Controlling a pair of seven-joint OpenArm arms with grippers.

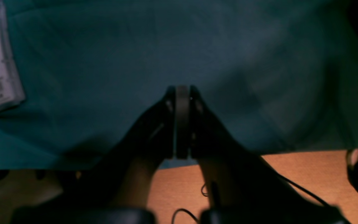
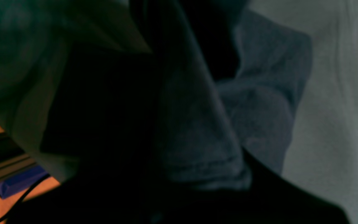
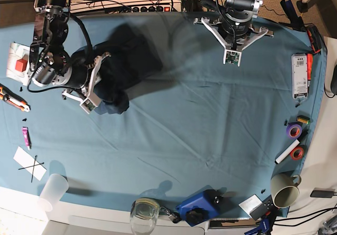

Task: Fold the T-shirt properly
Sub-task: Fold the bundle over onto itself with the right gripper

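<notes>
The dark navy T-shirt [image 3: 129, 56] lies bunched in a heap at the back left of the teal tablecloth [image 3: 200, 124]. My right gripper [image 3: 109, 86] is at the heap's left edge, shut on a fold of it. In the right wrist view a hemmed fold of the T-shirt [image 2: 197, 130] runs up from between the dark fingers, which are mostly hidden. My left gripper [image 3: 234, 40] hovers over bare cloth at the back, right of the shirt. In the left wrist view the left gripper [image 1: 182, 93] is shut with nothing in it, above the tablecloth [image 1: 104, 62].
A white box with a red block [image 3: 20, 64] and orange-handled pliers [image 3: 13, 99] lie at the left edge. A white device [image 3: 299, 76], tape rolls [image 3: 293, 130] and a mug [image 3: 284, 190] line the right edge. A plastic cup [image 3: 52, 191], a glass [image 3: 145, 214] and a blue device [image 3: 199, 206] sit along the front.
</notes>
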